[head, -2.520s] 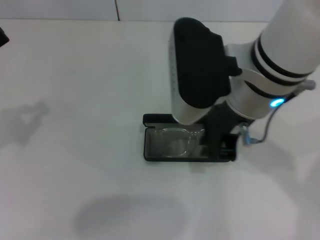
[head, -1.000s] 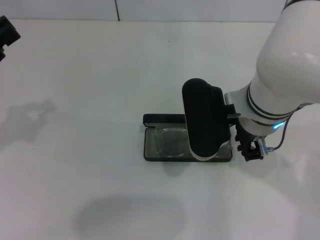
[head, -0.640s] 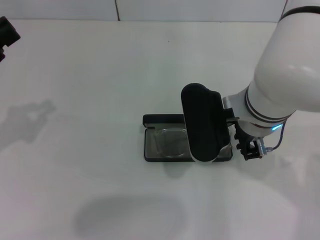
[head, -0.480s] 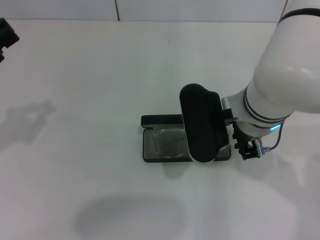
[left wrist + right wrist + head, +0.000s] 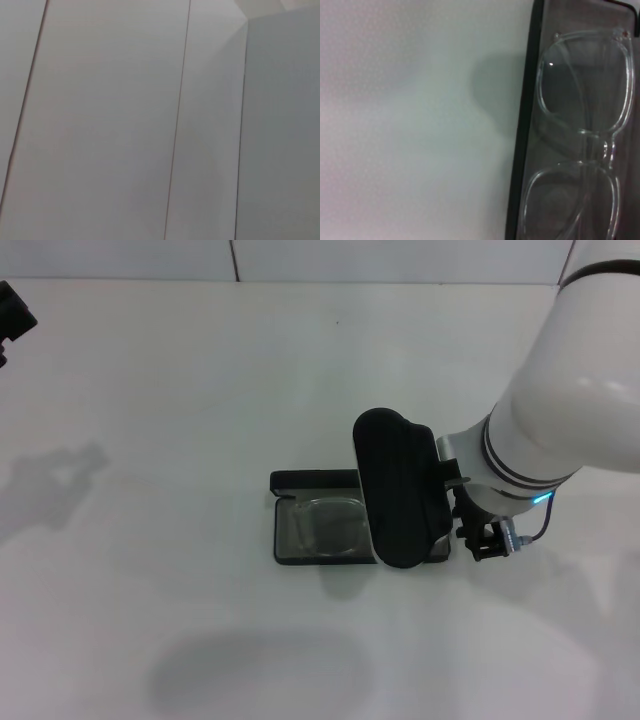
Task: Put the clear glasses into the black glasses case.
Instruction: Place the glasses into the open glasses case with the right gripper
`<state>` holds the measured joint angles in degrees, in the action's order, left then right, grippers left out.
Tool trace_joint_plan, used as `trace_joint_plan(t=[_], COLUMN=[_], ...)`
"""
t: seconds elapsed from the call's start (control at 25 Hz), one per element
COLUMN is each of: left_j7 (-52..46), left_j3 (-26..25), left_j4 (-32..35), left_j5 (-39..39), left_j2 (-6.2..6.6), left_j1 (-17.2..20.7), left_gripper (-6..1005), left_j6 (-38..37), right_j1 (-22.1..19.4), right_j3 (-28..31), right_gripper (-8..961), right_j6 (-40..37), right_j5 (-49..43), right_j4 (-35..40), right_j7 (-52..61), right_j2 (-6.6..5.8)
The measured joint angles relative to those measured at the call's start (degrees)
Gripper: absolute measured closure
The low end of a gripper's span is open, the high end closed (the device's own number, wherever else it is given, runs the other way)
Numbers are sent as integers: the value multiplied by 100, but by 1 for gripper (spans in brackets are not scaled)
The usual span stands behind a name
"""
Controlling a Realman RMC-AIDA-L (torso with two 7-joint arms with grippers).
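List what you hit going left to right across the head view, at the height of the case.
Bare white table → black glasses case, open → clear glasses lying inside it → right arm's black wrist housing over the case's right part → right gripper just past the case's right end.

The right arm reaches in from the right, its white forearm bent down toward the table and the black wrist housing low over it. The right gripper hangs beside that housing (fingers too hidden to judge).
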<state>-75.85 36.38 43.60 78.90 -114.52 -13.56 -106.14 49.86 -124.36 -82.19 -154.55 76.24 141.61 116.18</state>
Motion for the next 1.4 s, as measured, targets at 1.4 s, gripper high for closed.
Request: trace_joint_plan(t=[1.4], left_j7=[-37], left_j3=[0], left_j4=[0], left_j5=[5], left_j2=[0], left_j1=[19], left_gripper=[842], left_j6=[-16], right_j1=[-743], right_j3=[29], right_gripper=[809], right_j6=[383], right_j5=[2], right_j4=[816], right_j7=[-649], right_j2=[0])
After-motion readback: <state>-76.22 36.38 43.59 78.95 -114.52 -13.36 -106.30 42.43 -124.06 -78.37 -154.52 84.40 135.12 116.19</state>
